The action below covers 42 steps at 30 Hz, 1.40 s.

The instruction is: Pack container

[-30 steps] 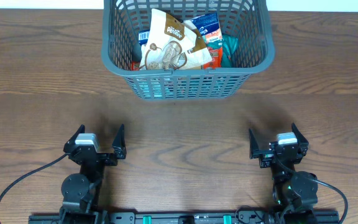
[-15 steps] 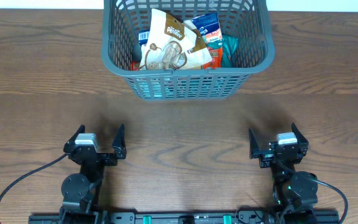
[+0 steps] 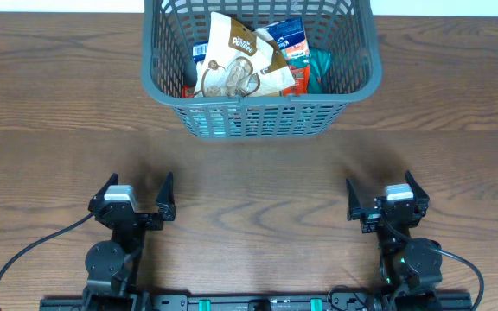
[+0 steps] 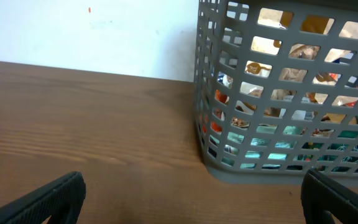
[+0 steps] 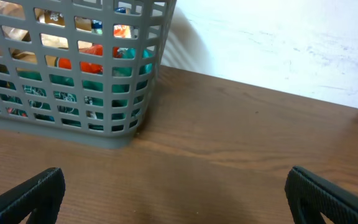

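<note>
The container, a large dark grey lattice basket [image 3: 158, 82], stands at the far middle of the table. It holds a brown-and-white snack pouch [image 3: 236, 56], a blue packet [image 3: 288, 34], and red and teal packets. The basket also shows in the left wrist view [image 4: 210, 93] and in the right wrist view [image 5: 73, 127]. My left gripper [image 3: 137, 197] is open and empty near the front edge, left of centre; its fingertips show in the left wrist view [image 4: 191, 199]. My right gripper [image 3: 380, 197] is open and empty at the front right; its fingertips show in the right wrist view [image 5: 176, 196].
The wooden table [image 3: 59, 130] stretches between the basket and both grippers. A white wall [image 4: 104, 31] stands behind the table's far edge. Black cables [image 3: 24, 250] run from the arm bases at the front edge.
</note>
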Each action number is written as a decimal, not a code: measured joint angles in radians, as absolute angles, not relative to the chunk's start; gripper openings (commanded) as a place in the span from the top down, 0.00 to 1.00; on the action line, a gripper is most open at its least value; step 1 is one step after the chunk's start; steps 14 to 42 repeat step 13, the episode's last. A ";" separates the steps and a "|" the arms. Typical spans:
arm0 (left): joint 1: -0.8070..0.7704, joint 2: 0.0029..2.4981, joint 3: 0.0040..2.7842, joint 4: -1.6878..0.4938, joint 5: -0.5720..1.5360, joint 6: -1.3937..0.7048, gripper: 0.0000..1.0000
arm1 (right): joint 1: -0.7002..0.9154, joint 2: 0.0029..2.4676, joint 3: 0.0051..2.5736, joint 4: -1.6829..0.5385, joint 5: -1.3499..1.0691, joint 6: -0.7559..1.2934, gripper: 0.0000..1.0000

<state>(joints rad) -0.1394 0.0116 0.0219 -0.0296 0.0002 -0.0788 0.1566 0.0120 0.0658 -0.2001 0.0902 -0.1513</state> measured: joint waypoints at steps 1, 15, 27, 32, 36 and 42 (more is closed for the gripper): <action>-0.139 0.012 0.022 -0.030 0.000 -0.079 0.01 | 0.157 0.012 0.066 -0.200 0.090 -0.151 0.01; -0.139 0.012 0.022 -0.030 0.000 -0.079 0.01 | 0.157 0.012 0.066 -0.200 0.090 -0.151 0.01; -0.139 0.012 0.022 -0.030 0.000 -0.079 0.01 | 0.157 0.012 0.066 -0.200 0.090 -0.151 0.01; -0.139 0.012 0.022 -0.030 0.000 -0.079 0.01 | 0.157 0.012 0.066 -0.200 0.090 -0.151 0.01; -0.139 0.012 0.022 -0.030 0.000 -0.079 0.01 | 0.157 0.012 0.066 -0.200 0.090 -0.151 0.01; -0.139 0.012 0.022 -0.030 0.000 -0.079 0.01 | 0.157 0.012 0.066 -0.200 0.090 -0.151 0.01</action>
